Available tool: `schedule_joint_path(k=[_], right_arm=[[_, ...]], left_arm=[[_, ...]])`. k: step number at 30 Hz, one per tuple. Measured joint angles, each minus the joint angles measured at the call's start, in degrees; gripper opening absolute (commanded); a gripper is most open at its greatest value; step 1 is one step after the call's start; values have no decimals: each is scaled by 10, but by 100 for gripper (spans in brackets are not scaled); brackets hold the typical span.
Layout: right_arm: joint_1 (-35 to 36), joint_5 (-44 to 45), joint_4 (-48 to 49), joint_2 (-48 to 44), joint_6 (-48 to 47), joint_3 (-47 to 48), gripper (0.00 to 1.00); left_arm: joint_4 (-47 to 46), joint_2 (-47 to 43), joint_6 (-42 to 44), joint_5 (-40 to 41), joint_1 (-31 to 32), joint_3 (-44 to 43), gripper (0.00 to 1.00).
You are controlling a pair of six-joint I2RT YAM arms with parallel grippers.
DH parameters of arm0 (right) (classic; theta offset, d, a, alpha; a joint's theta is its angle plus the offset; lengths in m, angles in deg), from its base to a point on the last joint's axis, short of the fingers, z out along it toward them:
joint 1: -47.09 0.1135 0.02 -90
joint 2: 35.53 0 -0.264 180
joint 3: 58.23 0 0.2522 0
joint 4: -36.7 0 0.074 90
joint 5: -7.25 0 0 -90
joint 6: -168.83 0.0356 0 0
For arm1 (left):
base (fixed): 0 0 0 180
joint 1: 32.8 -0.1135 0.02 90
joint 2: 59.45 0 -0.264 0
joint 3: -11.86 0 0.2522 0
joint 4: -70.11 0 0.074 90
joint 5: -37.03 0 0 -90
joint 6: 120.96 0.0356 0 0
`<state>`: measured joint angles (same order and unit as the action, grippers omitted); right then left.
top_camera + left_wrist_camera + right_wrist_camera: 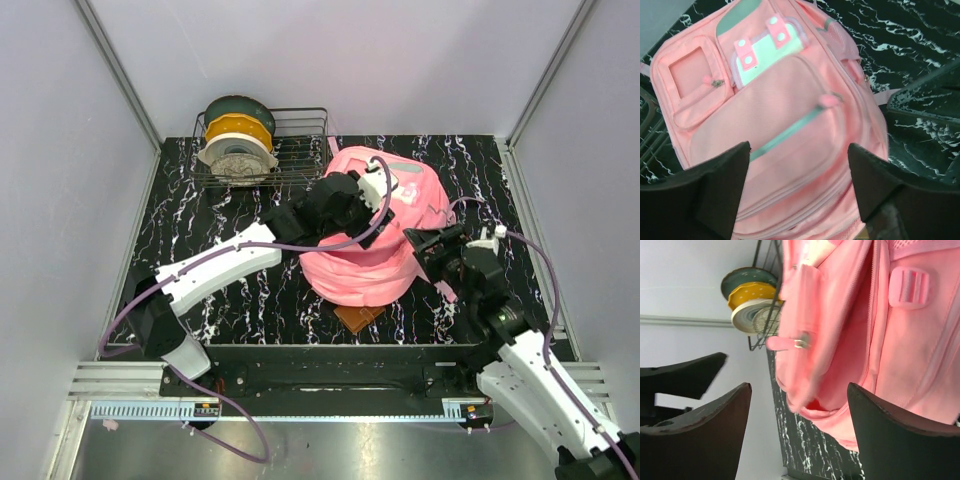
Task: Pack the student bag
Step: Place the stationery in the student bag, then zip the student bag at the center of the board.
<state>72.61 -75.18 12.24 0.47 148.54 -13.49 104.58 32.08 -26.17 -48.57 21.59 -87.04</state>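
Right gripper [432, 250] stood wide open and empty, just beside the right flank of the student bag [365, 268]. The bag lay mid-table, long axis near-to-far. Left gripper [382, 185], likewise spread and empty, hovered closer, over its front pockets. Wire rack [300, 150] beyond.

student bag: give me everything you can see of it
Student bag: large soft pink fabric backpack lying front-up on the table. Zipped front pockets, white-and-grey patch, grey-green trim, side buckle. A zip opening gapes toward the open right gripper; open left gripper hovers above. Neither grips it. Brown flat item pokes from under its near edge.
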Motion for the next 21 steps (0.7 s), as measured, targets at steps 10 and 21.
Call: schedule_joint_path(k=[10,21], right_arm=[[0,19,-102,17,-28,33,83],[0,-53,-46,194,-44,75,82]], left_arm=[[-26,-89,-76,-2,-57,75,99],[-47,-97,-175,-118,-264,201,99]])
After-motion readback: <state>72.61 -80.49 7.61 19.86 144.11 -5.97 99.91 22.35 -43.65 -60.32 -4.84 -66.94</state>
